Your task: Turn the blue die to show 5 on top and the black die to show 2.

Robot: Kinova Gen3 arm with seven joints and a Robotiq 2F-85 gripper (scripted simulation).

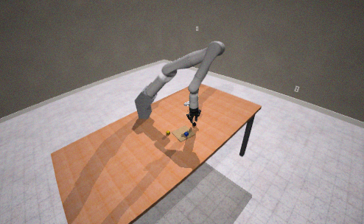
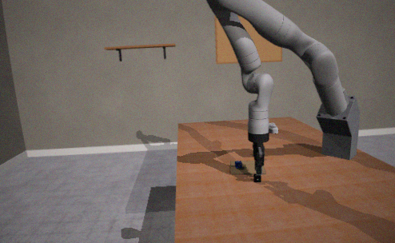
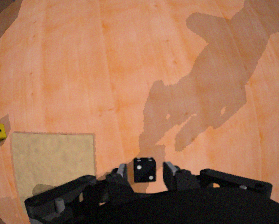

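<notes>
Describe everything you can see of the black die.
The black die is a small dark cube with pale pips too blurred to count. It sits between the fingers of the gripper, which stand partly closed on either side of it. It lies off the tan mat, beside it, low over the wooden table.

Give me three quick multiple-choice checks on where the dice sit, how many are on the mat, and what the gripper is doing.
1. Where is the black die?
A. On the mat
B. On a shelf
C. On the table, off the mat

2. How many dice are on the mat?
A. One
B. Two
C. Three

3. What state is the gripper in?
A. Shut on the blue die
B. Partly open, straddling the black die
C. Raised high, far from any die

Key: C, the wrist view shows bare wood around it; A, only the blue die lies there; B, a finger stands on either side.
</notes>
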